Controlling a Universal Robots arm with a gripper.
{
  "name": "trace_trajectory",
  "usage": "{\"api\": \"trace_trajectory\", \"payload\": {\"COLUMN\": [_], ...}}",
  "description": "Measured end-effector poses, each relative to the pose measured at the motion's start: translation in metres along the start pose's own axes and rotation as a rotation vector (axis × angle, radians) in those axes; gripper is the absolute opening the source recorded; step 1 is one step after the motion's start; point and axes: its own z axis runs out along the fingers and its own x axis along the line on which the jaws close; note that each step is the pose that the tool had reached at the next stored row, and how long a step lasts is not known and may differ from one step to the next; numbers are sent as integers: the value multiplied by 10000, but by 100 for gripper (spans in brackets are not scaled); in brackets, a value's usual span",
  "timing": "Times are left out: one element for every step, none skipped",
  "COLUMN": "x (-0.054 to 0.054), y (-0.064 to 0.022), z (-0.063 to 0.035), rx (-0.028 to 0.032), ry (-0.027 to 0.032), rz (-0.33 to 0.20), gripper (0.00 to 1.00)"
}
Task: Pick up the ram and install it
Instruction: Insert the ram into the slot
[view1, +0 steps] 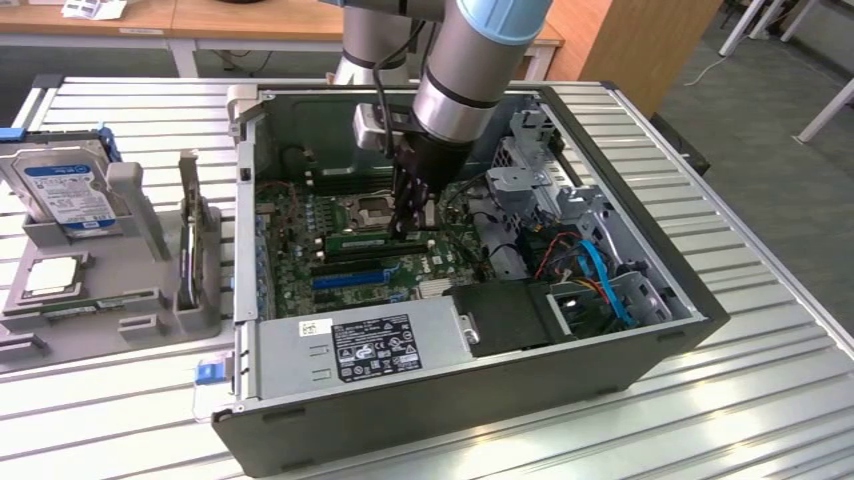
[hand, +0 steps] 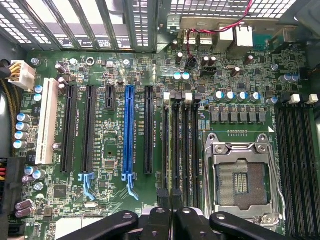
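The ram (view1: 378, 243) is a thin green stick standing on edge along a memory slot of the motherboard (hand: 107, 165), inside the open computer case (view1: 641, 350). In the wrist view the ram (hand: 171, 150) is a narrow line running away from my fingertips, beside the other dark memory slots (hand: 190, 145). My gripper (view1: 411, 228) reaches straight down into the case and is shut on the ram's top edge. The wrist view shows the gripper (hand: 170, 196) with its two black fingers close together on either side of the stick.
The empty processor socket (hand: 242, 182) lies beside the memory slots, and a blue expansion slot (hand: 129, 130) lies on their other side. A power supply (view1: 360, 345) lies along the case's near side, and blue cables lie at its right end. On the exterior view's left, a grey fixture (view1: 134, 330) holds a hard drive (view1: 67, 190).
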Motion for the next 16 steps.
{"api": "trace_trajectory", "payload": {"x": [1,1,1,1,0,0,0,1,0,0,1,1,1,1,0,1], "y": [0,-1,-1,-1,-1,-2,-2,-2,-2,-3,-3,-3,-3,-4,-5,-5], "z": [2,5,8,8,8,9,9,9,14,17,17,17,17,21,27,29], "rx": [-1,0,-1,-1,0,0,0,-1,1,1,0,-1,-1,0,1,0], "ry": [1,1,1,2,1,0,1,1,-3,-3,0,1,3,-1,-3,-1], "rz": [1,0,1,1,0,0,0,0,0,-1,0,0,1,0,-1,0], "gripper": [11,11,11,11,11,11,11,11,11,11,11,11,11,11,11,11]}}
